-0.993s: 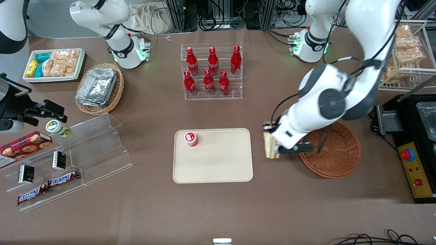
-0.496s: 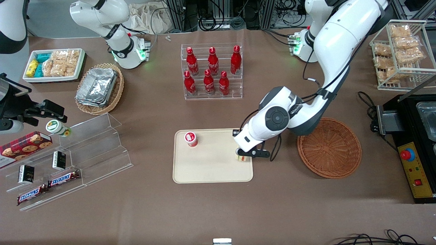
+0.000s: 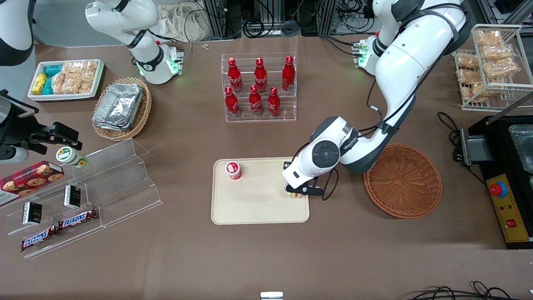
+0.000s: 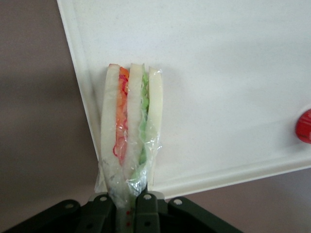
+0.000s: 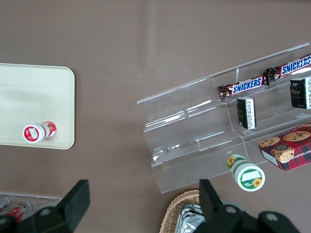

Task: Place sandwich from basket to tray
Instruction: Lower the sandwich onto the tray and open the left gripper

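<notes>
Cream plastic of the tray (image 3: 258, 204) lies under the gripper (image 3: 295, 193), which hangs low over the tray edge nearest the basket (image 3: 403, 181). Its jaws are clenched on the sandwich (image 4: 130, 131), pinching the clear wrap at the wedge's narrow end, as the wrist view shows. There the sandwich stands on edge with its bread slices upright, showing orange-red filling between one pair of slices and green between the other, and it sits just inside the tray rim; whether it touches the tray floor I cannot tell. A small red-and-white cup (image 3: 233, 170) stands on the tray toward the parked arm's end, well apart from the sandwich. The round wicker basket rests on the brown desk (image 3: 266, 258) beside the tray
</notes>
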